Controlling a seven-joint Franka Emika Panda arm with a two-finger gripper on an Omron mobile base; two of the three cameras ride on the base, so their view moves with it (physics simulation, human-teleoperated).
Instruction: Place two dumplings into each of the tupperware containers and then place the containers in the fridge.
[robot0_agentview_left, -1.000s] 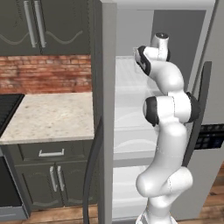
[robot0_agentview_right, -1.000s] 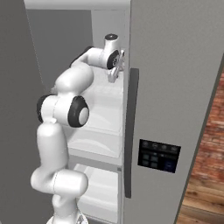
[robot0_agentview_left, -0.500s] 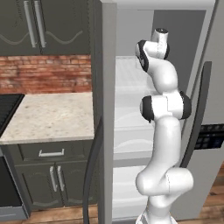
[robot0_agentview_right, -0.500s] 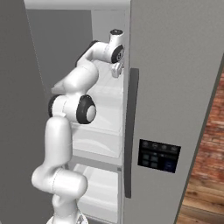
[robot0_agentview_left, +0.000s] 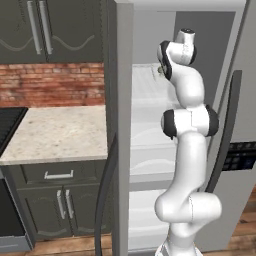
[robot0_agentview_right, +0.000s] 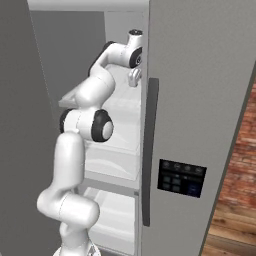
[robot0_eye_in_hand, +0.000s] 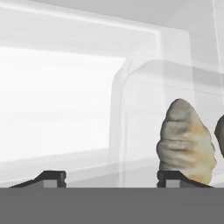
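The step in hand appears to be the setting down of a tupperware container (robot0_eye_in_hand: 175, 87) on an upper shelf of the fridge (robot0_agentview_left: 150, 95), with a dumpling (robot0_eye_in_hand: 186, 142) seen inside it. The gripper (robot0_eye_in_hand: 111, 177) is seen with its jaws spread wide and nothing held between them. A straight withdrawal is judged to be called for next

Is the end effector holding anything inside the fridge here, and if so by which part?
Nothing is held: the end effector is open, fingertips apart, with a wrinkled tan dumpling just beyond one tip.
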